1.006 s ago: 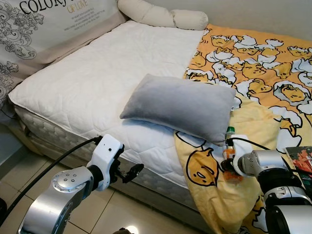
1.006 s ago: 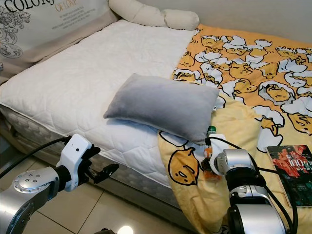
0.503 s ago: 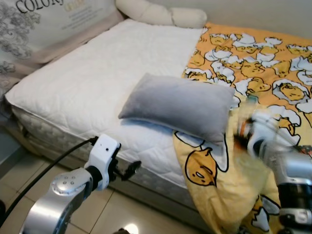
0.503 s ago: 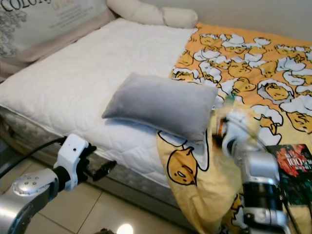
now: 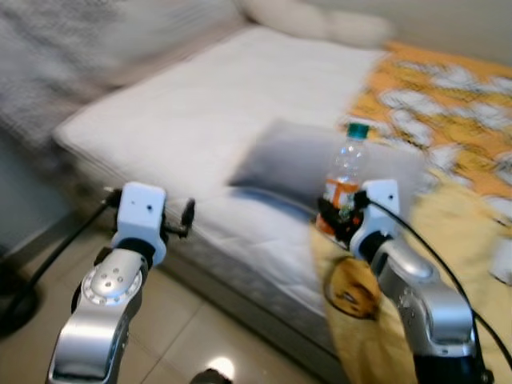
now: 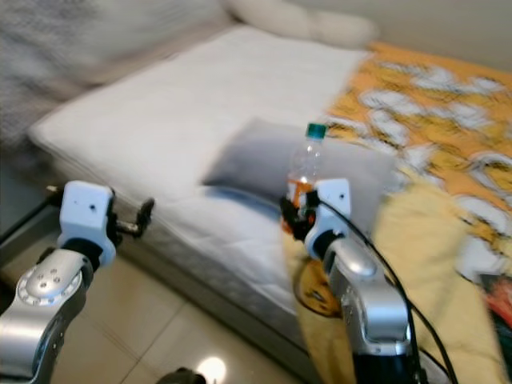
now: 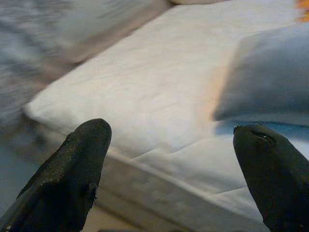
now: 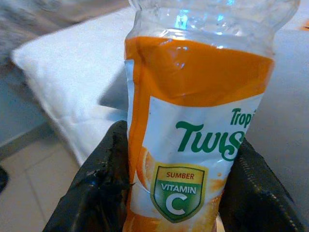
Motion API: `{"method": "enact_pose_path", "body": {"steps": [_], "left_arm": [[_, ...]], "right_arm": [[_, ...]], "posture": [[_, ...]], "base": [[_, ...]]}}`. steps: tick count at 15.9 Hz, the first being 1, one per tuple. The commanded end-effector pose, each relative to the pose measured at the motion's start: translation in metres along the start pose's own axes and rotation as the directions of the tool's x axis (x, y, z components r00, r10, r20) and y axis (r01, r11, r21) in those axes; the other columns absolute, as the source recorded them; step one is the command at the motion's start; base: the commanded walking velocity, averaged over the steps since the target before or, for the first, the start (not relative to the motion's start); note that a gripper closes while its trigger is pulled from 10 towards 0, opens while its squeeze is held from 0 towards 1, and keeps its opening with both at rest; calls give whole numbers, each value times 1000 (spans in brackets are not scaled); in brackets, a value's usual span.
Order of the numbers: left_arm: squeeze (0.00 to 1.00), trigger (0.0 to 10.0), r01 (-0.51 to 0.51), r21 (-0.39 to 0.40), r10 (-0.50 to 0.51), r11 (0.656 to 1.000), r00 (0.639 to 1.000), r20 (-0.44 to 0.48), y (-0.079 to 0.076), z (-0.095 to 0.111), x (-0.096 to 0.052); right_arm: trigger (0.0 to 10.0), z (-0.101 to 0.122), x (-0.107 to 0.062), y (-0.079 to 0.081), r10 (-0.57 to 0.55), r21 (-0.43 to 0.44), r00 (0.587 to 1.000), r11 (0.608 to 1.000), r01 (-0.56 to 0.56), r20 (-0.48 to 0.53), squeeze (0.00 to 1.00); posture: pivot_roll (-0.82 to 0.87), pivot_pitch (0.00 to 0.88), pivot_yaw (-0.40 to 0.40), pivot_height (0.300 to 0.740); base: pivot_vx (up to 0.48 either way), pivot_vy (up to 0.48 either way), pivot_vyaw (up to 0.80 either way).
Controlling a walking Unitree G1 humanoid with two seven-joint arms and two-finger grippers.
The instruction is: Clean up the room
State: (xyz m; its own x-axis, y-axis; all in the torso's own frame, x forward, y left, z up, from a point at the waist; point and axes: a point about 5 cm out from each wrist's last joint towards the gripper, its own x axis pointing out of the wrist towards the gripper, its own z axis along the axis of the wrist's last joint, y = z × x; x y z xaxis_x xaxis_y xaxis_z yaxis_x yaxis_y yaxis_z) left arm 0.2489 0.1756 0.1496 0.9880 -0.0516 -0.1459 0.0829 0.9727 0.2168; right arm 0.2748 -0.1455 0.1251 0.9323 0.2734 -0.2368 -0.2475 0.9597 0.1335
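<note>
My right gripper [image 5: 334, 220] is shut on a clear plastic bottle [image 5: 344, 182] with an orange label and a green cap. It holds the bottle upright above the near edge of the bed, in front of the grey pillow [image 5: 288, 156]. In the right wrist view the bottle [image 8: 193, 121] sits between the two black fingers [image 8: 104, 179]. My left gripper [image 5: 186, 218] is open, raised beside the bed's near edge, with nothing between its fingers [image 7: 72, 169]. The pictures are blurred.
The white mattress [image 5: 200, 112] runs to the back, with cream pillows [image 5: 308, 20] at its head. A yellow cartoon-print blanket [image 5: 448, 120] covers the bed's right side and hangs over the edge. Beige floor tiles [image 5: 200, 336] lie below.
The camera has swung, shifting the whole scene. My right gripper has lifted the bottle up and left, in front of the pillow. My left gripper has risen beside the bed edge.
</note>
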Motion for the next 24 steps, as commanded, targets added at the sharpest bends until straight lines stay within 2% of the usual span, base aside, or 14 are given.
{"method": "enact_pose_path", "body": {"steps": [1, 3, 4, 5, 8, 10, 12, 14, 15, 16, 17, 19, 21, 24], "left_arm": [[0, 10000, -10, -25, 9, 1000, 1000, -24, -1, -5, 0], [0, 10000, 5, -52, -9, 999, 997, -74, -7, -13, -2], [0, 10000, 55, -24, -57, 998, 996, -68, -15, -16, -3], [0, 10000, 61, -17, -62, 998, 996, -64, -16, -17, -3], [0, 10000, 38, -37, -40, 999, 998, -54, -11, -14, 2], [0, 10000, 19, -45, -21, 999, 998, -56, -7, -13, 5], [0, 10000, 10, -73, -15, 997, 998, -62, -6, -13, 6], [0, 10000, 13, -60, -16, 998, 999, -49, -4, -10, 7], [0, 10000, 7, -59, -10, 998, 999, -47, -2, -9, 8], [0, 10000, 5, -60, -8, 998, 999, -46, -1, -10, 8], [0, 10000, 5, -61, -8, 998, 999, -46, 0, -10, 9], [0, 10000, 3, -60, -5, 998, 999, -44, 0, -10, 9], [0, 10000, 8, -59, -10, 998, 999, -44, -1, -10, 9], [0, 10000, 16, -59, -19, 998, 999, -45, -2, -10, 9]], "right_arm": [[10000, 2, -6, -1, -31, -17, 999, 999, 31, 25, 0], [10000, -1, -6, 3, -6, -71, 1000, 997, 7, 15, 0], [10000, -2, -6, 4, -3, -74, 1000, 997, 4, 10, 0], [10000, -4, -6, 5, -1, -72, 1000, 997, 2, 6, 0], [10000, -2, -3, 10, -20, -80, 999, 997, 22, 29, 0], [10000, 0, 2, 9, -49, -38, 998, 998, 51, 47, 0], [10000, -4, 3, 9, -41, -79, 999, 996, 44, 34, 0], [10000, -9, 5, 7, -73, -83, 997, 994, 74, 20, 0], [10000, -10, 6, 6, -74, -159, 997, 984, 78, 32, 0], [10000, -15, 6, 10, 3, -144, 1000, 990, -6, -17, 0], [10000, -18, 5, 14, 79, -77, 996, 994, -82, -36, 0], [10000, -20, 2, 22, 108, -157, 994, 981, -112, -36, 0], [10000, -21, 2, 28, 149, -164, 988, 975, -153, -37, 0], [10000, -23, 2, 28, 162, -166, 986, 972, -167, -45, 0]], "posture": [[-17, 0, 25, 740], [-25, 0, 27, 740], [-18, 0, 25, 740], [-13, 0, 25, 740], [-13, 0, 28, 740], [-8, 0, 31, 740], [-4, 0, 36, 740], [-5, 0, 40, 740], [-8, 0, 43, 740], [-6, 0, 42, 740], [-4, 0, 41, 740], [2, 0, 39, 740], [2, 0, 39, 740], [2, 0, 40, 740]], "base": [[0, 0, 800], [0, 0, 800], [0, 0, 800], [0, 0, 800], [191, 0, 800], [360, 0, 0], [413, 0, 0], [444, 0, 0], [446, 0, 0], [446, 0, 0], [446, 0, 0], [433, 0, 800], [426, 0, 800], [416, 0, 800]]}}
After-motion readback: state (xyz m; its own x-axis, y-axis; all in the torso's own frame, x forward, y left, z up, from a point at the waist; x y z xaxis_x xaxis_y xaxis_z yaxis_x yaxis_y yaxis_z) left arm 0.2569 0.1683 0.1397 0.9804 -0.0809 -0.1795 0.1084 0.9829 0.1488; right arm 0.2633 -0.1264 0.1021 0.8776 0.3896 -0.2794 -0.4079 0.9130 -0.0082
